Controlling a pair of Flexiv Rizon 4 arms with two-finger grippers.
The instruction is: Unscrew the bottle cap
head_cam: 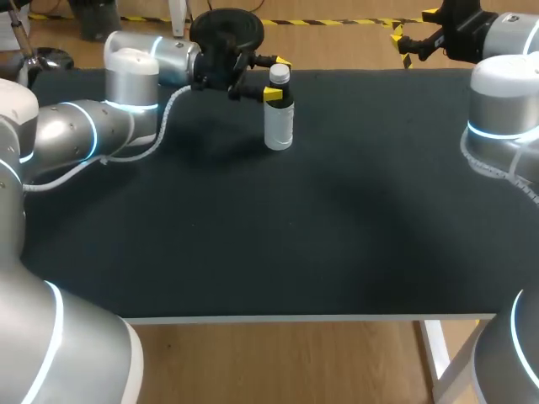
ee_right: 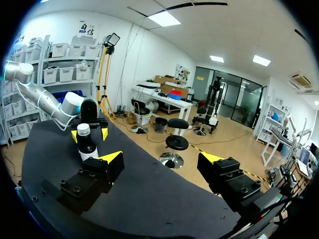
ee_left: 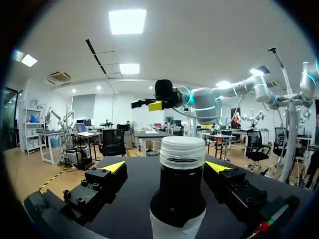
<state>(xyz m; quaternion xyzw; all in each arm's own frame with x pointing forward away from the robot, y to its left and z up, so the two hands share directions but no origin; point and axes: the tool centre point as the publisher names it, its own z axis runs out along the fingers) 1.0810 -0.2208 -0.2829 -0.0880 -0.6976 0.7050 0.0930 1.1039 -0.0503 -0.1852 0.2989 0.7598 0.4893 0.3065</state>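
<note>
A bottle (head_cam: 279, 122) with a dark neck, a pale label and a white ribbed cap (head_cam: 279, 74) stands upright near the table's far edge. My left gripper (head_cam: 278, 78) comes in from the left at neck height, open, one yellow tip on each side of the bottle. In the left wrist view the cap (ee_left: 182, 152) and bottle (ee_left: 177, 199) stand between the fingers (ee_left: 113, 167), with a gap on both sides. My right gripper (head_cam: 413, 35) hangs open beyond the far right edge, holding nothing. The right wrist view shows this gripper (ee_right: 161, 158) open, the bottle (ee_right: 87, 145) far ahead beside it.
The black table top (head_cam: 320, 227) holds nothing but the bottle. Its front edge (head_cam: 312, 318) is white. My right arm's elbow (head_cam: 504, 109) stands over the table's right side.
</note>
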